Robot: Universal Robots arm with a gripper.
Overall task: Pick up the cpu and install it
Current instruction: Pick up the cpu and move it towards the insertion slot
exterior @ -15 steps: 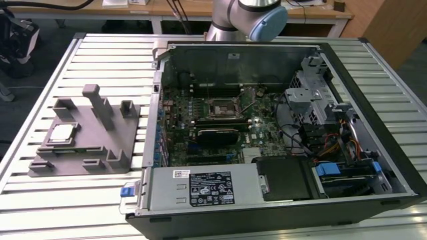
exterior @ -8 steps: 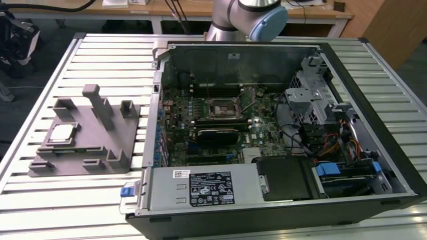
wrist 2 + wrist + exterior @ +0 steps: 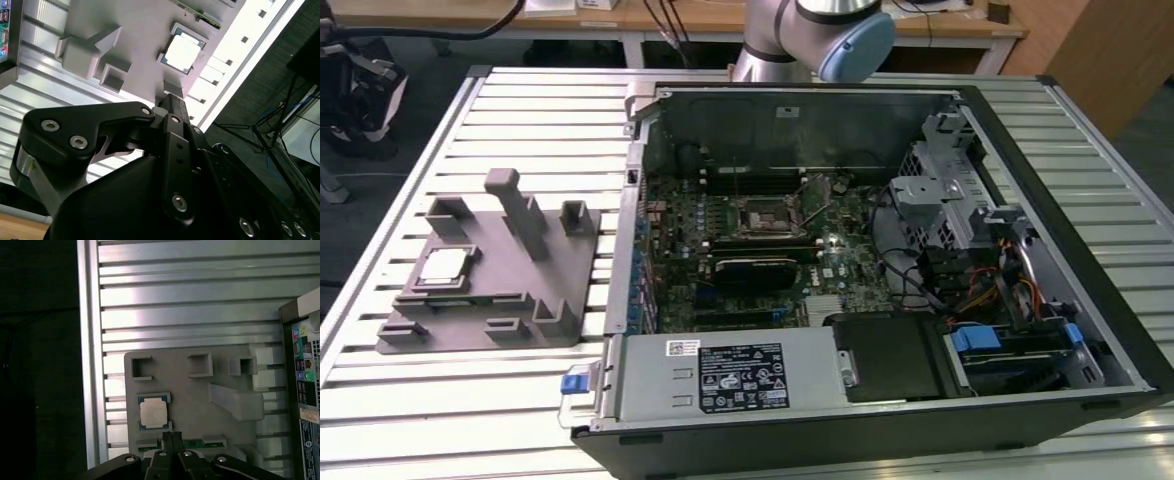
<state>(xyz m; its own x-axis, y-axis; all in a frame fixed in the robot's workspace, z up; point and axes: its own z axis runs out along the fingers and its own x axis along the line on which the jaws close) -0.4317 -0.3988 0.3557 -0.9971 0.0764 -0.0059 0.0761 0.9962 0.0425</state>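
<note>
The cpu (image 3: 444,265) is a small silvery square chip lying flat in a recess of the grey fixture block (image 3: 507,300), at the exterior view's left. Both wrist views look down on the cpu (image 3: 153,412) (image 3: 182,48) from well above. My gripper (image 3: 171,436) hangs over the fixture's edge beside the chip, apart from it. Its two narrow black fingers (image 3: 172,102) are pressed together with nothing between them. The black socket frame (image 3: 767,215) sits on the motherboard inside the open computer case (image 3: 1014,150).
The case lies on a ribbed metal table (image 3: 520,110), to the right of the fixture in the exterior view. Grey posts (image 3: 514,210) rise from the fixture. The arm's base (image 3: 807,40) stands behind the case. A power supply (image 3: 720,375) and cables (image 3: 974,280) fill the case's near side.
</note>
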